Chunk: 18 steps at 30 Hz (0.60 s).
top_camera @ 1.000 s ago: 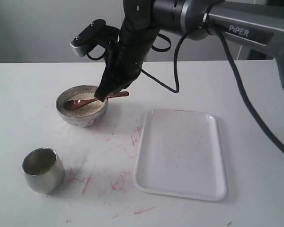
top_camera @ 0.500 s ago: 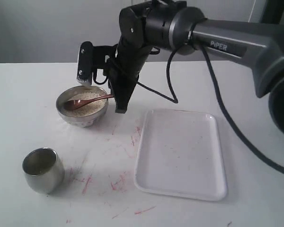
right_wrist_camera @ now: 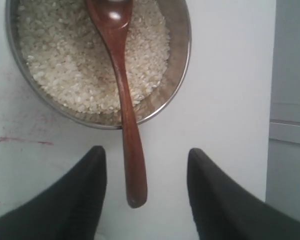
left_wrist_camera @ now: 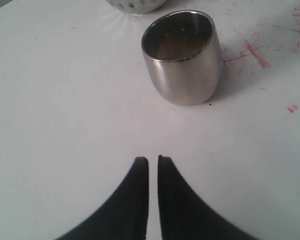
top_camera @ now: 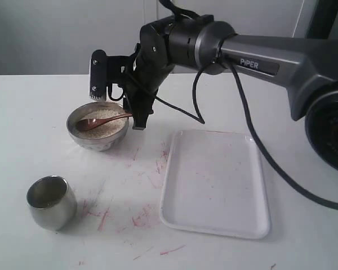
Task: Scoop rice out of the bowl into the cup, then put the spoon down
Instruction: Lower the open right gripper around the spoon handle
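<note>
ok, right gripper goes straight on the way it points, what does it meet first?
Likely the spoon: its handle end lies between the open jaws of the right gripper and would slide in between them. Past that comes the bowl rim, though the gripper's height above both is unclear.

The rice point(right_wrist_camera: 80, 60) is off-white with a beige tint and finely speckled. The bowl point(top_camera: 99, 144) is brushed silver. The spoon point(right_wrist_camera: 126, 105) is dark reddish-brown and glossy. The cup point(left_wrist_camera: 184, 75) is shiny silver with a darker brownish inside. The tray point(top_camera: 214, 185) is white with faint pink smudges. The table point(top_camera: 28, 101) is white; red-pink streaks point(top_camera: 104, 218) lie at 3 o'clock from the cup in the exterior view. The arm point(top_camera: 293, 59) is dark grey with white lettering. The left gripper point(left_wrist_camera: 153, 160) and right gripper point(right_wrist_camera: 145, 151) are black.
</note>
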{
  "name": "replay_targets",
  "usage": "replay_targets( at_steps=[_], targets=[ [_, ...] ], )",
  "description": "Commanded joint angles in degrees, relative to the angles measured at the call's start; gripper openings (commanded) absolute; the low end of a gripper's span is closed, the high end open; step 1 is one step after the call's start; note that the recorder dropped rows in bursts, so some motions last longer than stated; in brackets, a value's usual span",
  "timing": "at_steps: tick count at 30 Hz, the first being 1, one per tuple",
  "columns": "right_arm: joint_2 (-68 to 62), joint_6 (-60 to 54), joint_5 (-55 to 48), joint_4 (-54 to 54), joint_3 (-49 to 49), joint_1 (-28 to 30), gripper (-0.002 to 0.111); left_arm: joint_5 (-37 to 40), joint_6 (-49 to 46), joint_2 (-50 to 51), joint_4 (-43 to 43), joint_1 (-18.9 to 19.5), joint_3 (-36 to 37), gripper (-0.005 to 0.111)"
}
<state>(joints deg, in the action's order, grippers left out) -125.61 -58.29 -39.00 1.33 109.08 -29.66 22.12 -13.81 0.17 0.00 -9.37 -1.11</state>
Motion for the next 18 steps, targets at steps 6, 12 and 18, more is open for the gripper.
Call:
replay_targets(
  at_steps=[6,12,18],
  targets=[
    [-2.5,-0.6,1.8,0.8,0.0,-0.1,0.048,1.9,0.3,-0.2,0.0,-0.1,0.5,0.014],
    [-4.5,-0.5,2.2,3.8,0.0,-0.6,0.048,1.9,0.3,-0.2,0.0,-0.1,0.5,0.014],
    [-5.1,0.7,3.5,5.1,0.0,-0.6,0.048,1.9,0.3,-0.2,0.0,-0.1,0.5,0.014]
  ],
)
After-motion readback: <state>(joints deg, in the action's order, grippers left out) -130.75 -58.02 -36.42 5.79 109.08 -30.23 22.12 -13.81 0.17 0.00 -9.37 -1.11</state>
